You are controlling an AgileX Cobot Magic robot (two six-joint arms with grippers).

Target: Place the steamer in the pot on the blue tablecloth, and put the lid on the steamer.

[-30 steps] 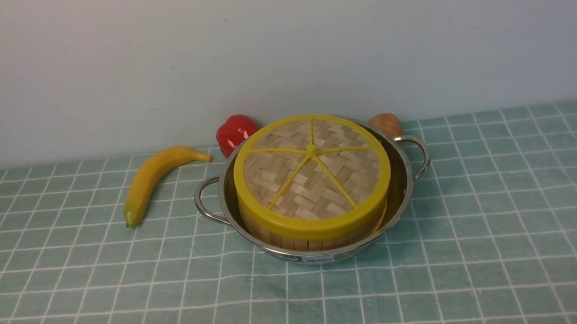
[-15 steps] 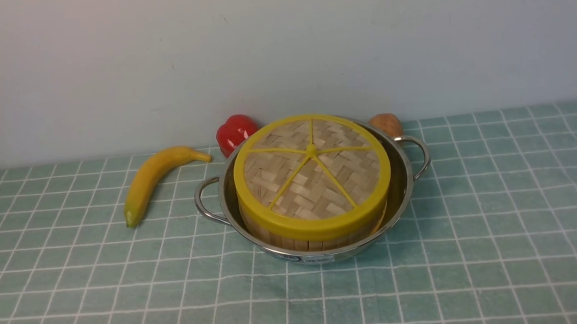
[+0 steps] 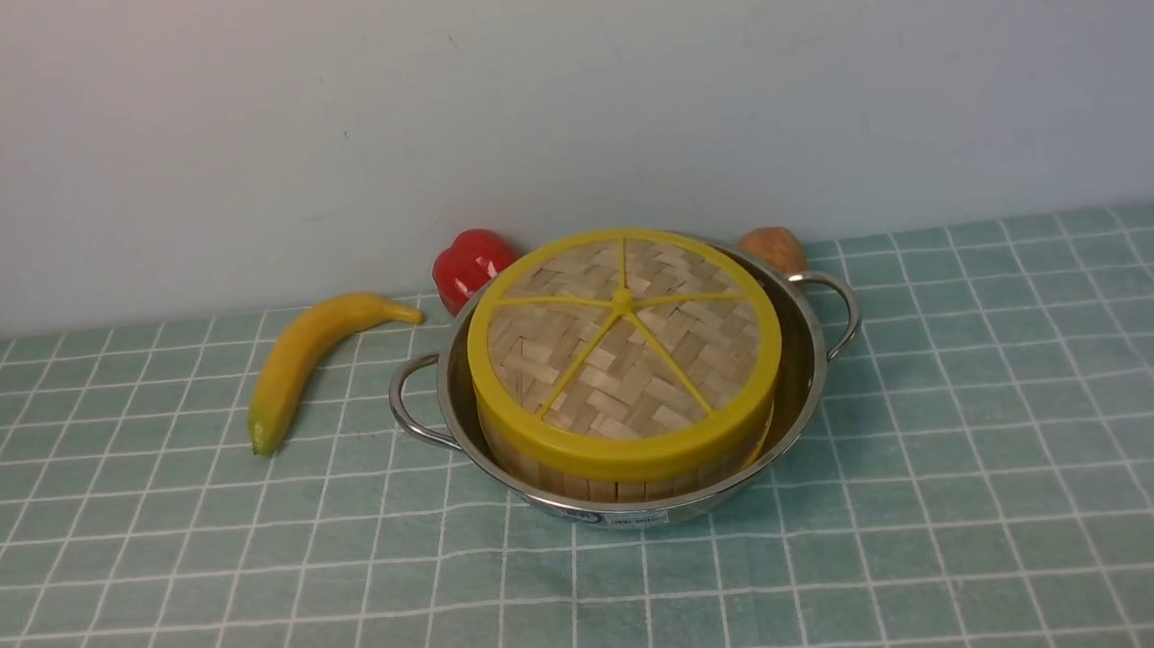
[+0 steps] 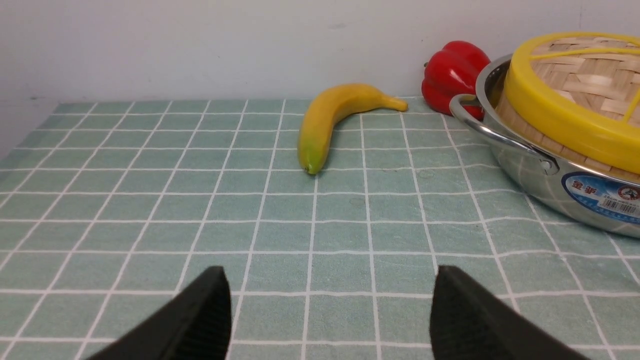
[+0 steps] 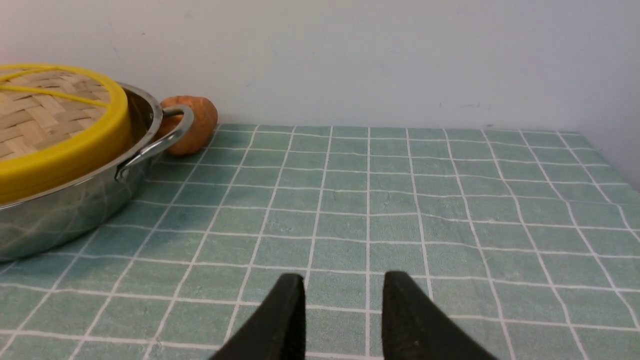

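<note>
**Lid on, steamer in the pot, both hands clear**

The pot (image 3: 632, 401) sits on the blue tablecloth (image 3: 996, 459) toward the far edge of the surface, about midway along it. The steamer (image 3: 626, 476) stands inside it, only its strip sides showing below the lid (image 3: 623, 346), which lies flat over its top, its yellow rim lined up all round. That stacking looks like the finished arrangement the task asks for, so I would judge nothing is left to place.

A banana (image 3: 304, 361) lies on the cloth beside the pot toward the left edge, a red pepper (image 3: 468, 265) sits behind the pot, and a brown, potato-like thing (image 3: 773, 247) is tucked against the far handle.

The left hand (image 4: 327, 310) hangs low over bare cloth near the front edge, spread wide and holding nothing; the pot is ahead of it and off to its right, well apart. The right hand (image 5: 342, 312) is part-open, also empty, with the pot ahead and to its left.
</note>
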